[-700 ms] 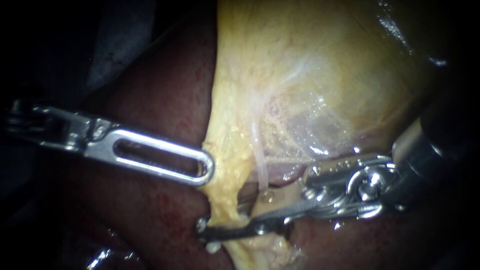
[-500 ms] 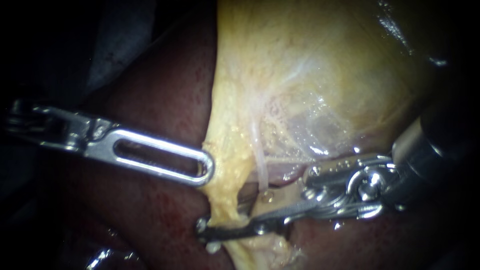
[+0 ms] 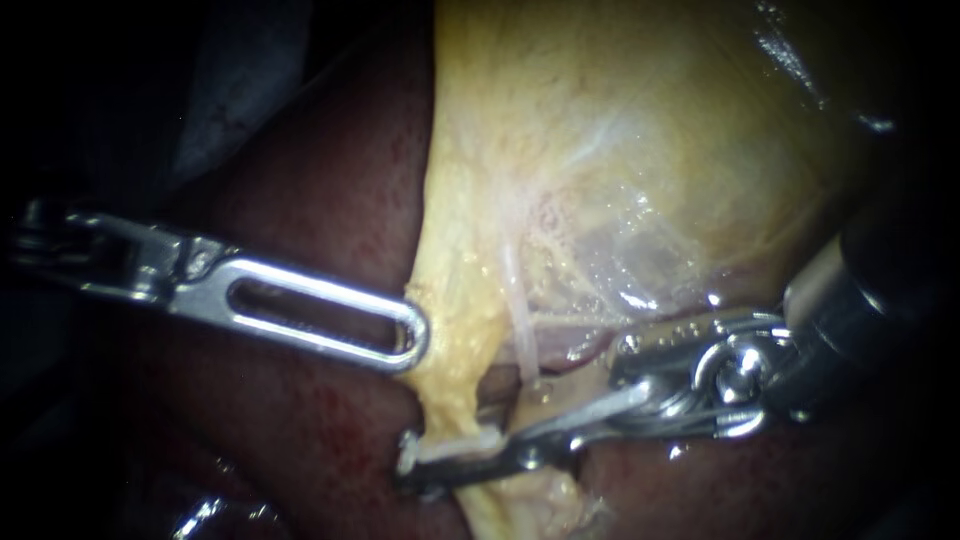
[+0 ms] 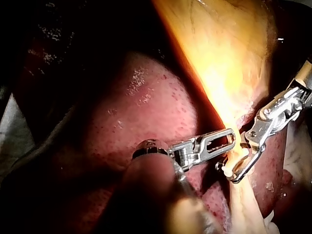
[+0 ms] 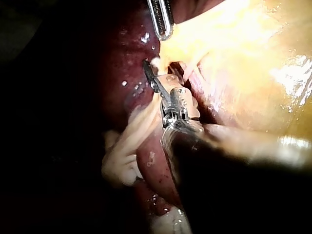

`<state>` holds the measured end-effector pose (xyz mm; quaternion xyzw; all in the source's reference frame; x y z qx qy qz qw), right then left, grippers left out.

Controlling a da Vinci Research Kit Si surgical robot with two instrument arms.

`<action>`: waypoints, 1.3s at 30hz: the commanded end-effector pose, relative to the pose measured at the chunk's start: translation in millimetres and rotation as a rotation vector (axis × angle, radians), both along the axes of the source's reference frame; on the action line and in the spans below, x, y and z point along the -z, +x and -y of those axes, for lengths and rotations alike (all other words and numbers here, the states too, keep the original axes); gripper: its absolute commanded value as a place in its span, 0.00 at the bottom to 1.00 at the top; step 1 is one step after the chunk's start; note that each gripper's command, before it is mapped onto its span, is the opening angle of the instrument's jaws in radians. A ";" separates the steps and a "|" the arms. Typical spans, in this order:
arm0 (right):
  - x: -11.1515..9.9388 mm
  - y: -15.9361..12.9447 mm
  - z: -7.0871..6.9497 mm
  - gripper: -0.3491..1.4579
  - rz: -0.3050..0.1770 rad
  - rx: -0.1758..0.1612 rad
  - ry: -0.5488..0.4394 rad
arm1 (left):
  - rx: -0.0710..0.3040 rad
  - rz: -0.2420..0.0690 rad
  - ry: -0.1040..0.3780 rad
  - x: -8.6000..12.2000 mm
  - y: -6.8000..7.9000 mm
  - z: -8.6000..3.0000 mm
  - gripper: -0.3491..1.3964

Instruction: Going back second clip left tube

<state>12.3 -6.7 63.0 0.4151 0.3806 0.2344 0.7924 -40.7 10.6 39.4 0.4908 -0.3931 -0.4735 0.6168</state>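
Left tube [image 3: 452, 400] first: it is the yellowish strand dropping from the gallbladder's lower edge, low in the middle of the endoscope view, with an instrument tip on either side of it. Behind everything, the liver [image 3: 300, 200], dark red and speckled, fills the left and lower part of the scene. Over it hangs the gallbladder [image 3: 620, 130], a broad pale-yellow sheet, wet and glistening towards its right, narrowing down into that strand. In from the right comes the right instrument [image 3: 405, 470], bright hinge close to the camera, long thin jaws reaching right across the left tube. They are parted, a narrow gap showing, and the left wrist view has them curving like a loop round the strand. In from the left comes the left instrument [image 3: 408, 338], slotted jaw uppermost, clamped onto the gallbladder's edge just where the sheet narrows, a little above the other tip. In the gap of the right instrument's parted jaws a pale clip [image 3: 455, 446] lies square across the left tube, touching it. Just to the right of the strand, a thinner whitish tube [image 3: 520, 335] runs down towards the right instrument's jaws
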 end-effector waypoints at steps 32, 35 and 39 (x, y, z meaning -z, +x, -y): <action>5.5 -8.0 -5.3 0.45 -0.026 -0.060 -0.086 | -0.001 -0.001 -0.003 -0.9 0.3 -0.3 0.00; 6.7 -10.5 -6.9 0.45 -0.026 -0.079 -0.103 | -0.001 -0.001 -0.003 -0.8 0.3 -0.3 0.00; 7.9 -13.4 -8.8 0.45 -0.025 -0.099 -0.123 | -0.001 -0.001 -0.003 -0.9 0.3 -0.3 0.00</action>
